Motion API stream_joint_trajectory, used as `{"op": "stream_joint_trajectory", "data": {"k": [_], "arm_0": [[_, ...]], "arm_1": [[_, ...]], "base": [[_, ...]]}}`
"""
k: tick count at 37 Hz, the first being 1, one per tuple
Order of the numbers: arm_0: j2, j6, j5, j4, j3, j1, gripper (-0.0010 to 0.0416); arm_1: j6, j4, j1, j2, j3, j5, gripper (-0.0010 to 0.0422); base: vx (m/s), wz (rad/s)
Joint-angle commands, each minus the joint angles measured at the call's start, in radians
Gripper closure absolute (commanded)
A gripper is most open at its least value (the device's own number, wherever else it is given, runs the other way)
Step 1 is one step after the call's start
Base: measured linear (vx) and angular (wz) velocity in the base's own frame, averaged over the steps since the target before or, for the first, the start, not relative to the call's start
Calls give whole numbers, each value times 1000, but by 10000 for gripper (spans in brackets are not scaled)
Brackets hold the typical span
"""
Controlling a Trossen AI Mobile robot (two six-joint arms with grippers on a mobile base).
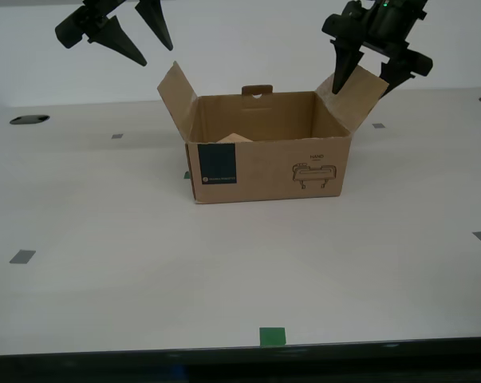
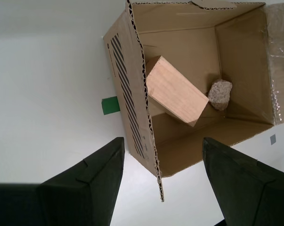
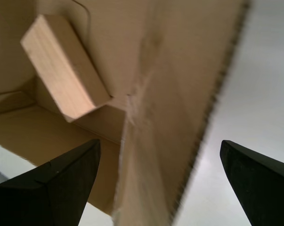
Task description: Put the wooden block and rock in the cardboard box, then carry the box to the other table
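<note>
A brown cardboard box [image 1: 268,163] is sitting open on a smooth white tabletop [image 1: 144,263] dotted with grey tape squares and a green tape square [image 1: 272,337] near its front edge. On the box's front, a dark blue-black square label [image 1: 217,164] is showing a small line of pale print too tiny to read, and a small line drawing [image 1: 315,175] with an unreadable caption above it is sitting toward the exterior view's right. In the second wrist view, black diagonal stripes are running along one outer wall.

Inside the box, the wooden block [image 2: 175,90] is leaning tilted against a wall, one end raised, and the rock [image 2: 220,94] is lying on the box floor just beside the block's lower end. Only a corner of the block is peeking above the rim in the exterior view.

My second gripper [image 2: 163,181] is hovering above the raised flap on the exterior view's left, jaws spread wide, gripping nothing. My first gripper [image 3: 160,181] is hanging over the flap on the exterior view's right, jaws wide apart on either side of that flap's edge, empty.
</note>
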Motion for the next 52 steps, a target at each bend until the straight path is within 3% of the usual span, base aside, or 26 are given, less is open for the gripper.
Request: {"op": "stream_joint_trajectory", "data": {"k": [1, 10, 16, 32, 35, 39, 52], "arm_0": [[5, -3, -58, 18, 0, 2, 53], [5, 2, -66, 68, 0, 4, 53], [5, 3, -66, 74, -1, 6, 53], [3, 6, -66, 78, -1, 12, 53], [3, 6, -66, 78, -1, 15, 53], [3, 8, -66, 77, -1, 16, 53], [3, 12, -66, 77, -1, 22, 53]], "arm_1": [[-2, 1, -1, 0, 0, 3, 192], [-14, 5, -1, 29, 0, -4, 192], [-24, 25, -2, 100, 0, 31, 193], [-55, 71, -8, 160, 5, 33, 193], [-55, 79, -14, 165, 8, 57, 193], [-80, 114, -23, 165, 10, 56, 192], [-89, 124, -37, 197, 10, 37, 193]], "base": [[0, 0], [0, 0], [0, 0], [0, 0], [0, 0], [0, 0], [0, 0]]}}
